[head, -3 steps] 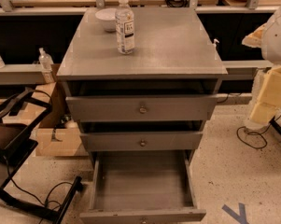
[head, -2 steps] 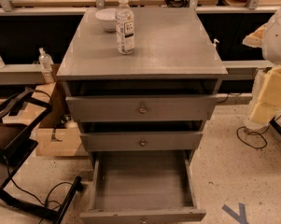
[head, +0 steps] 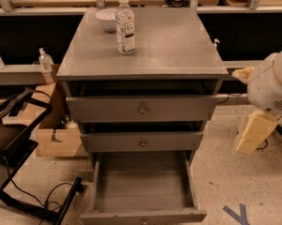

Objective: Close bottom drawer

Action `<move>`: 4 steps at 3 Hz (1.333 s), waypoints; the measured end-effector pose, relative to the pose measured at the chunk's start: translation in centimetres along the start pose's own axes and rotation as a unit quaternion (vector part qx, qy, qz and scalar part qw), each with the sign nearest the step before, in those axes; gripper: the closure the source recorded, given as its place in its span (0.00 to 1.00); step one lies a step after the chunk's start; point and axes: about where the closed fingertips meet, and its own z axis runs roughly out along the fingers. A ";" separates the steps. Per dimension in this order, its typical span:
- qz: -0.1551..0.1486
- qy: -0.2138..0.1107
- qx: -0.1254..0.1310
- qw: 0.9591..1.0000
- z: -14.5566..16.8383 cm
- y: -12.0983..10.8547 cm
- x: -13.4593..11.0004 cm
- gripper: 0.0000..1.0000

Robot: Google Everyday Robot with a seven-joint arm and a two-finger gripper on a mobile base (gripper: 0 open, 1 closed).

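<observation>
Three grey drawers stand in this cabinet, and the bottom drawer is the one I want. It is pulled far out toward the near side, its plain grey box bare inside and its front panel right at the bottom edge of my view.

To do this well, I would bring the gripper down low and round to the near side of that panel. I would set it against the middle of the front, close to the knob, and push straight toward the far side. An off-centre push would, I judge, skew the box and jam it. I would go slowly and stop once the front sits level with the cabinet face.

The gripper hangs at the right of the scene, below the white arm housing. It is well apart from the drawer, to its right and touching nothing. It is fully open.

Above, the middle drawer and the top drawer each stand a little way out, and I must keep off them. On the cabinet top a water bottle stands upright with a white bowl just behind it, so no jolts.
</observation>
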 end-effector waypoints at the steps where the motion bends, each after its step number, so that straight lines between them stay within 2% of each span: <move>1: -0.014 -0.009 0.010 1.000 6.1 0.4 1.2 0.00; 2: -0.014 -0.010 0.030 0.999 11.5 -0.7 2.2 0.00; 3: -0.015 -0.014 0.044 0.999 11.3 -1.4 1.9 0.00; 4: -0.015 -0.014 0.043 0.999 11.2 -1.3 2.0 0.00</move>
